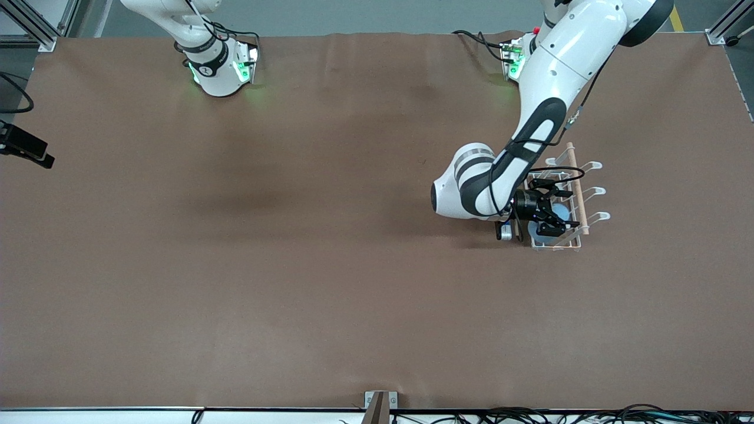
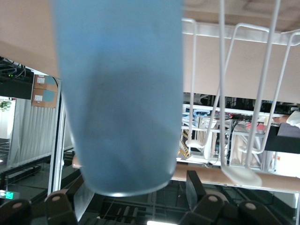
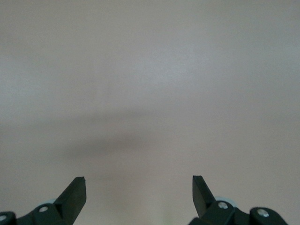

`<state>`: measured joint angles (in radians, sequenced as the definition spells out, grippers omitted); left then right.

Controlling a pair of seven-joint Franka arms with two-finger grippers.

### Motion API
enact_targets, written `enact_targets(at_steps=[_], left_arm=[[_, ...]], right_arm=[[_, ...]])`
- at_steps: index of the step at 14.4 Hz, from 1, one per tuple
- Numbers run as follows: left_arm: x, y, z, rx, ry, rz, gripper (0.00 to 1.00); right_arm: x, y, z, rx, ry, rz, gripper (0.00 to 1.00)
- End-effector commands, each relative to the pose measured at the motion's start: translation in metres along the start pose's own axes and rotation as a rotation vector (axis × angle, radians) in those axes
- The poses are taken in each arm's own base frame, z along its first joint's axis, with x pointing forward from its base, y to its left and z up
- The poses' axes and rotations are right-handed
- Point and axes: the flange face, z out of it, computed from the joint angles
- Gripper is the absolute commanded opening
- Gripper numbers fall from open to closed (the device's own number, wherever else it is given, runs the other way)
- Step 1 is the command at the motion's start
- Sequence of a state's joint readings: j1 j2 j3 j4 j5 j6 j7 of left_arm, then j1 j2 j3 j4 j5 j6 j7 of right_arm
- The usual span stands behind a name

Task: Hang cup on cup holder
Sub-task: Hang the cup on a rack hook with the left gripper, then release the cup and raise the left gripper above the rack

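Observation:
The light-blue cup (image 1: 560, 212) sits in the white wire cup holder (image 1: 576, 176), at the end of the rack nearer the front camera. In the left wrist view the cup (image 2: 119, 93) runs down the left half of the frame with its closed end toward the fingertips, beside the holder's looped prongs (image 2: 253, 93). Whether a prong is inside the cup is hidden. My left gripper (image 1: 556, 217) is open, its fingers (image 2: 194, 185) on either side of the cup's closed end with a gap showing. My right gripper (image 3: 139, 187) is open and empty over bare table; it is at the edge of the front view and waits.
The cup holder stands toward the left arm's end of the brown table (image 1: 294, 235). A bracket (image 1: 380, 405) sits at the table edge nearest the front camera. My black right gripper juts in at the right arm's end.

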<state>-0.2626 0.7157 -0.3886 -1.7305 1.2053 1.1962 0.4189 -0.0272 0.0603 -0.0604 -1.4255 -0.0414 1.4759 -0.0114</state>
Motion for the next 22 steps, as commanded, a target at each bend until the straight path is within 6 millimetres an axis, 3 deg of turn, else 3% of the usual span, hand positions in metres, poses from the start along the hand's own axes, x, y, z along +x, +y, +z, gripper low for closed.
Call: enact_targets(at_steps=[1,4,7,11,13,16,21,22], left_arm=[[-0.02,-0.006,-0.006,-0.04,0.025,-0.021,0.97],[-0.061,-0.023,-0.016,-0.092,0.092,-0.11,1.0],[-0.133,-0.042,-0.028,-0.115,0.252,-0.253,1.0],[-0.209,-0.056,-0.025,-0.19,0.453,-0.455,1.0],[-0.244,-0.061,-0.016,-0.273,0.563,-0.552,1.0],[-0.297,-0.069,0.011,-0.425,0.728,-0.728,1.0],[-0.352,-0.071,0.059,-0.706,0.923,-0.938,1.0],[-0.356,-0.068,0.061,-0.776,0.933,-0.994,1.0]], right_arm=[[-0.003,-0.002,-0.003,-0.004,0.002,0.001,1.0],[-0.003,0.007,-0.003,0.056,0.005,0.023,1.0],[-0.004,0.007,-0.003,0.056,0.001,0.023,1.0],[-0.004,0.008,-0.002,0.047,-0.002,0.025,1.0],[-0.004,0.009,-0.001,0.047,-0.007,0.027,1.0],[-0.004,0.008,-0.001,0.048,-0.009,0.026,1.0],[-0.004,0.011,-0.002,0.057,-0.002,0.033,1.0],[-0.004,0.011,-0.001,0.059,-0.004,0.033,1.0]])
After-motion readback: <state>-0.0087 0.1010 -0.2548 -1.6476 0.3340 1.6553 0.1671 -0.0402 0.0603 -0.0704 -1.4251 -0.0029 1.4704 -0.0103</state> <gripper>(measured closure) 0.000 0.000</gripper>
